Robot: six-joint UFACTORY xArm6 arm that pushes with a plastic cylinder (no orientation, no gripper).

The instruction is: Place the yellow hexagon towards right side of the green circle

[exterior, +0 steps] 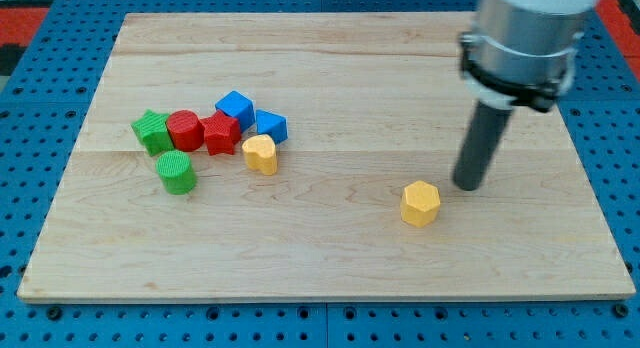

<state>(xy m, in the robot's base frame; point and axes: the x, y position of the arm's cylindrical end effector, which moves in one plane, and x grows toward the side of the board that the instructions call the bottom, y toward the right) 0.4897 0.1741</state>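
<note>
The yellow hexagon (420,203) lies on the wooden board right of centre, toward the view's bottom. The green circle (177,173) stands far to the view's left of it. My tip (466,185) rests on the board just to the right of the yellow hexagon and slightly above it, a small gap apart. The rod rises from the tip to the grey arm body at the view's top right.
A cluster lies at the left: a green star (152,131), a red circle (184,129), a red star (220,133), two blue blocks (235,107) (270,124), and a yellow heart (261,153). The board's (330,268) edges border a blue perforated surface.
</note>
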